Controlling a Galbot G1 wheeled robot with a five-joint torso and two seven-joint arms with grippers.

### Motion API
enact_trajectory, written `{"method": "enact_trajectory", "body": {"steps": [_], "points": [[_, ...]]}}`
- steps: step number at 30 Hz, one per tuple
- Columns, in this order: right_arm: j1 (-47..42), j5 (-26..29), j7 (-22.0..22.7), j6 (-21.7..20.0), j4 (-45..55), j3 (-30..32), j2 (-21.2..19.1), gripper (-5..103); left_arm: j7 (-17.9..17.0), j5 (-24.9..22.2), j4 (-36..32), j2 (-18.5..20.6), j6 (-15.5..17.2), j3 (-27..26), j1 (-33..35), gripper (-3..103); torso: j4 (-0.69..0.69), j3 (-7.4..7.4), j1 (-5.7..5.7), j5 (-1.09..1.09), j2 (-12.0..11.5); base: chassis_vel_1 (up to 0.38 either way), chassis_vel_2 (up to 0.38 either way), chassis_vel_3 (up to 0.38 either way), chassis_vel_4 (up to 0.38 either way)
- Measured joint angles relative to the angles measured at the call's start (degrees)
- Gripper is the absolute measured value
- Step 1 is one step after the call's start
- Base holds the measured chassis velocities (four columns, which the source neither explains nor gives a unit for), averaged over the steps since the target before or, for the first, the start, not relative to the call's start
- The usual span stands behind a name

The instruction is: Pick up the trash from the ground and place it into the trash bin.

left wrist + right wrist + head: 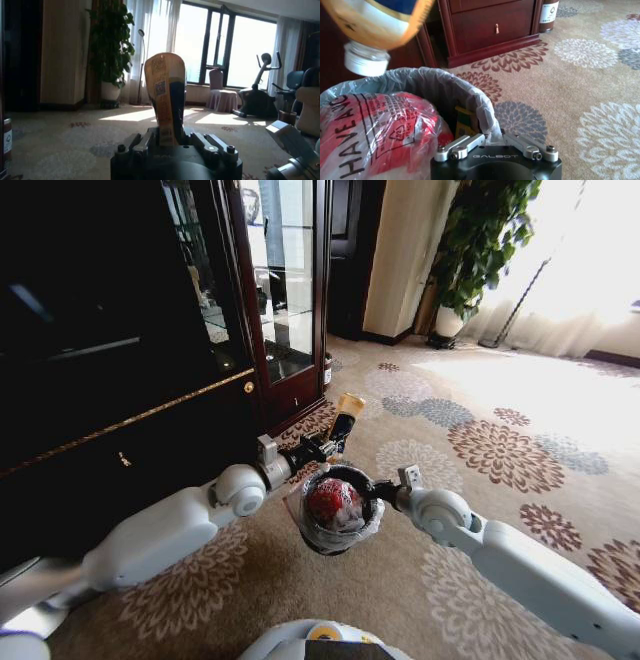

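Over on the left there's a big dark wood cabinet (120, 350) with a glass door, standing on the flowered carpet (480, 440). The left gripper (330, 444) reaches out in front of it and is clamped on a bottle (347, 416) with a yellow-and-blue label. From the right wrist camera the bottle (375, 26) hangs cap down, right above the rim of the trash bin (465, 93). From the left wrist camera the bottle (167, 97) sticks straight out between the two fingers.

In the middle sits the trash bin (310, 530), lined with a clear plastic bag, and a red-and-white plastic bag (335, 502) is already stuffed inside.

On the right, the right gripper (385, 492) has its fingers pinched on the bin's rim, liner and all. A potted plant (480, 240) stands in the far corner by the window.
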Motion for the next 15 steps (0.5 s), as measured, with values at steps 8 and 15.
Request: {"method": "enact_trajectory", "body": {"steps": [8, 15], "points": [[-1.7, 0.4, -2.2, 0.1, 1.1, 1.8, -0.7, 1, 6.5, 4.6, 8.1, -1.7, -5.7, 1.1, 2.0, 28, 0.04, 0.00, 0.00, 0.02, 0.0, 0.000, 0.000, 0.000, 0.000], [-0.7, 0.8, -2.2, 0.1, 0.8, 1.8, -0.7, 1, 6.7, 6.4, 5.2, -1.8, -5.6, 2.9, 4.6, 28, 0.02, -0.01, 0.00, 0.01, 0.0, 0.000, 0.000, 0.000, 0.000]]}}
